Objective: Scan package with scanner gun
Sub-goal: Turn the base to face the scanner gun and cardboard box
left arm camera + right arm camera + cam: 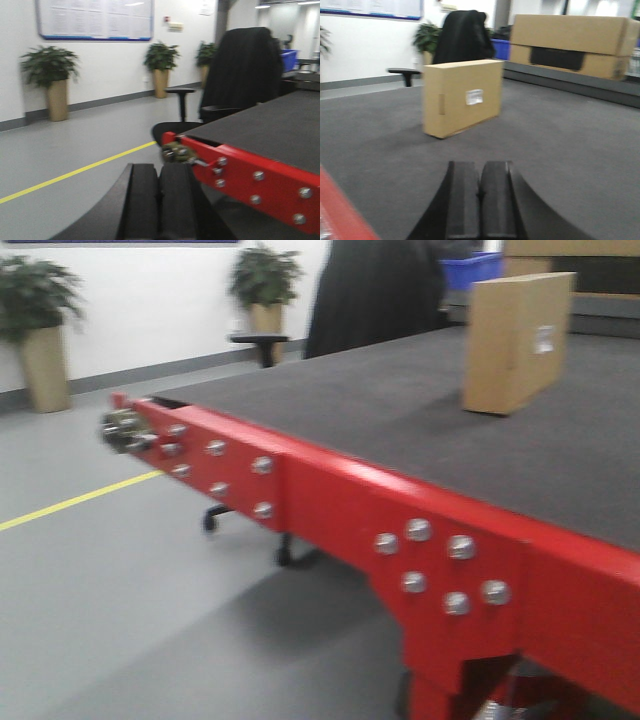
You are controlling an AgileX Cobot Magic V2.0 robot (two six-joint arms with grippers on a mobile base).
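Package [462, 97] stands upright on one long edge on the grey table [560, 135], well ahead of your right gripper [481, 172], with its small white label [474, 96] on the broad face turned towards that wrist camera. The right gripper's fingers are pressed together and hold nothing. The left gripper [159, 172] is likewise together and empty, and it hangs off the table's end, just outside the red frame [260, 175], looking across the floor.

You cannot see the scanner gun in any view, so I judge that your step in hand is to find it, not to reach. Pan slowly, because all three views are smeared and a small black-and-orange thing would be easy to miss. Once you find it, part the fingers before you come down, and take it by the stem so that the nose stays free to point.

Leave the package as it sits, since its label already faces the right arm. Ignore the larger carton with the dark panel [557, 57] behind it.
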